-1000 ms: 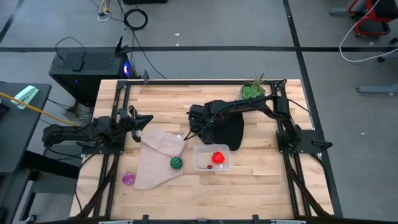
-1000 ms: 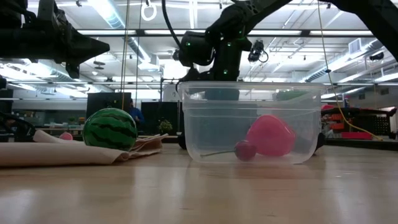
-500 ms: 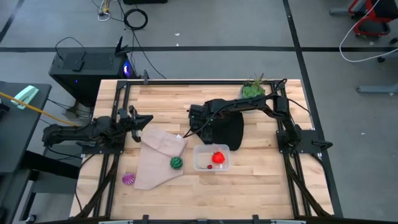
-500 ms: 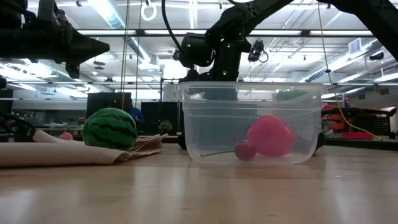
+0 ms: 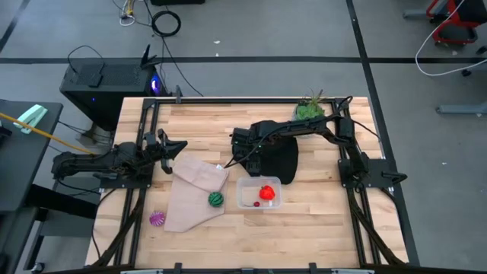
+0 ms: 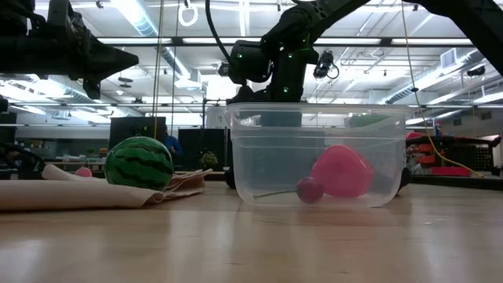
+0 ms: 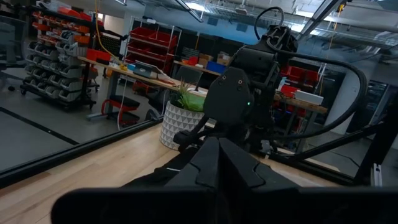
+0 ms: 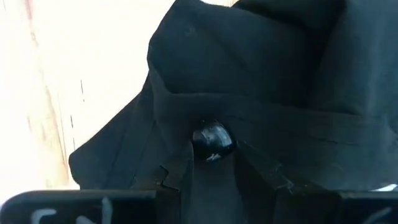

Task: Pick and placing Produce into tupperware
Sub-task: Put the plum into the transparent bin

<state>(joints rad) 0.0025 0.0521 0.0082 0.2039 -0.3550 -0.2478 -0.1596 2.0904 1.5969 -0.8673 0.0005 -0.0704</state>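
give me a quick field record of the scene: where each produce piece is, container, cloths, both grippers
container: clear tupperware, front centre of table
inside container: red piece and a small dark red cherry-like piece
striped green ball: on beige cloth, left of container
purple ball: on bare wood beside the beige cloth
black cloth: behind container
right gripper: down on the black cloth, closed around a small dark shiny round thing
left gripper: shut, empty, at left side
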